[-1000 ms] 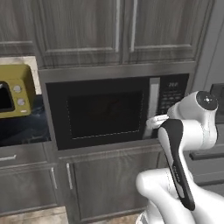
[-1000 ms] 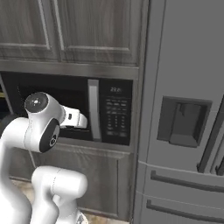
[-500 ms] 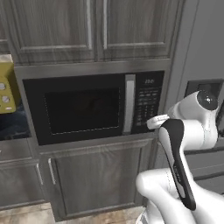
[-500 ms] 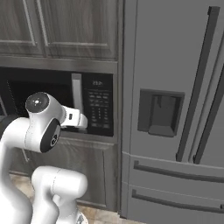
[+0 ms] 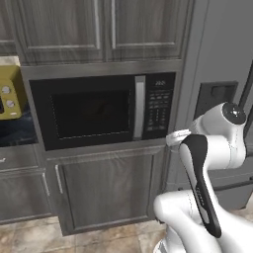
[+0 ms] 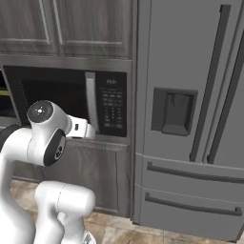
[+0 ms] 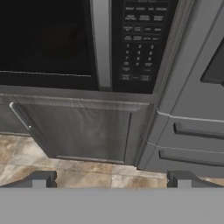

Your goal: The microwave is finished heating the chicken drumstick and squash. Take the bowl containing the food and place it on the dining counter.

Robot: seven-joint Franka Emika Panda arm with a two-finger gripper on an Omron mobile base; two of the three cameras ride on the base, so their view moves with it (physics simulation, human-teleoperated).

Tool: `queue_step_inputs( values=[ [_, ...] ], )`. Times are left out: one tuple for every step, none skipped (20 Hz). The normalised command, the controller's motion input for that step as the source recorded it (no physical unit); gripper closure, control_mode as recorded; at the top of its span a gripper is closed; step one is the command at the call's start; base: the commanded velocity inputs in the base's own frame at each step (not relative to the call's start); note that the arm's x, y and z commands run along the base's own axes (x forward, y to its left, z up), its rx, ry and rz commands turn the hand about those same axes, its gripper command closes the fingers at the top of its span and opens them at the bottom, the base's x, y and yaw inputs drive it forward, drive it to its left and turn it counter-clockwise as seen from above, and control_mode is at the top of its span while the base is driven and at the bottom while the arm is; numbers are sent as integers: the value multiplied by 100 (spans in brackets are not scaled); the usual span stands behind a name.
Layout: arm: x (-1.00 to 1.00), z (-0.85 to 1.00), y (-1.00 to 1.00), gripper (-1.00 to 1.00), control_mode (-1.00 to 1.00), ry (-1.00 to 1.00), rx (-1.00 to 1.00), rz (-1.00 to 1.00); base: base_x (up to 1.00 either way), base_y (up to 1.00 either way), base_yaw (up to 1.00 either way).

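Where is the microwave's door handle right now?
The vertical silver door handle sits right of the closed microwave's dark glass, left of the button panel, above a lower cabinet door.

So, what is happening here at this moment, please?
The robot arm is parked in front of the microwave, whose dark glass door is shut, so the food inside cannot be seen. The gripper is open and holds nothing; it hangs short of the microwave, pointing toward the cabinet door below it. A grey fridge stands just right of the microwave and a yellow toaster oven to its left. Nothing has been taken out yet.
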Motion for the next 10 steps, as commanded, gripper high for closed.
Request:
queue_step_inputs(
  values=[
    [0,0,0,-100,100,0,0,0,-43,0,0],
    [0,0,0,-100,100,0,0,0,-38,0,0],
    [0,0,0,-100,100,0,0,0,-32,0,0],
    [0,0,0,-100,100,0,0,0,-29,0,0],
    [0,0,0,-100,100,0,0,0,-22,6,0],
    [0,0,0,-100,100,0,0,0,-14,16,0],
    [0,0,0,-100,100,0,0,0,-11,19,0],
    [0,0,0,-100,100,0,0,0,-7,21,0],
    [0,0,0,-100,100,0,0,0,0,24,0],
    [0,0,0,-100,100,0,0,0,0,23,0]
  ],
)
